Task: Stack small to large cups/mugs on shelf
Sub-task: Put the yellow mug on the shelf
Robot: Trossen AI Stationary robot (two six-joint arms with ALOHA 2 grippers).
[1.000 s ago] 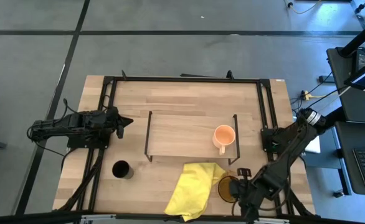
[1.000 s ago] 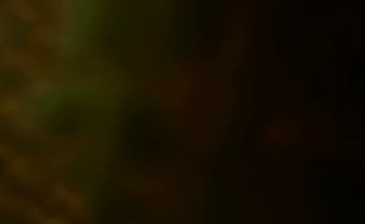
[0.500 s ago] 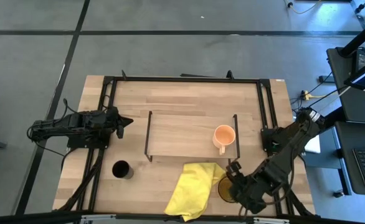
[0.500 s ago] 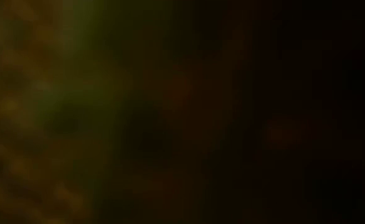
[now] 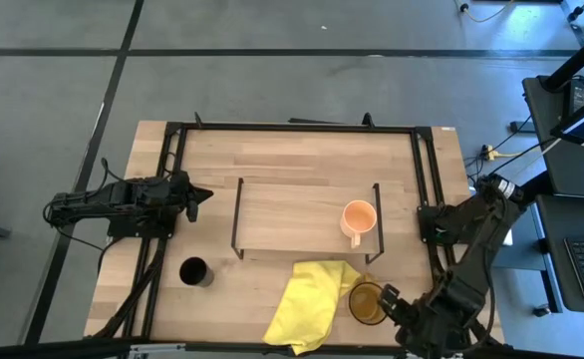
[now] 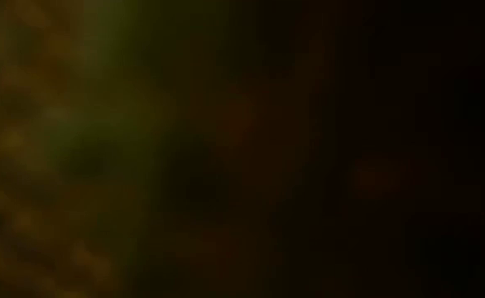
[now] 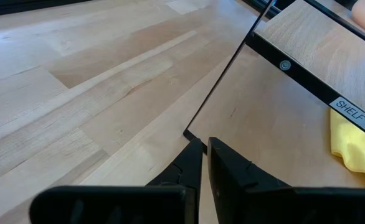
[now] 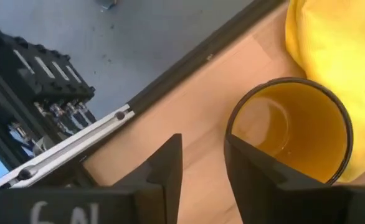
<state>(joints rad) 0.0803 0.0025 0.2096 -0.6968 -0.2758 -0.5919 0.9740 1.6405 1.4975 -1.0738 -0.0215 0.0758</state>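
Note:
The amber mug point(image 5: 367, 302) stands upright on the table near its front edge, against the yellow cloth point(image 5: 312, 299). My right gripper point(image 5: 389, 297) hovers open just right of it. In the right wrist view only bare wood shows between the fingers of my right gripper point(image 8: 202, 140), beside the amber mug's rim point(image 8: 288, 130). The peach-orange mug point(image 5: 358, 219) stands on the shelf point(image 5: 292, 214) at its right end. The black cup point(image 5: 194, 271) stands on the table, front left. My left gripper point(image 5: 197, 196) waits shut at the table's left. The low view is dark.
The shelf's black end frame point(image 7: 294, 68) lies ahead of my left gripper point(image 7: 204, 149). A black metal frame point(image 5: 292, 128) runs around the tabletop. Bare wood lies between the black cup and the cloth and beyond the shelf.
My right gripper has risen, rolled about its own axis and drawn back from above the amber mug toward the table's near right corner, so the mug's whole mouth now shows. The mug has stayed in place.

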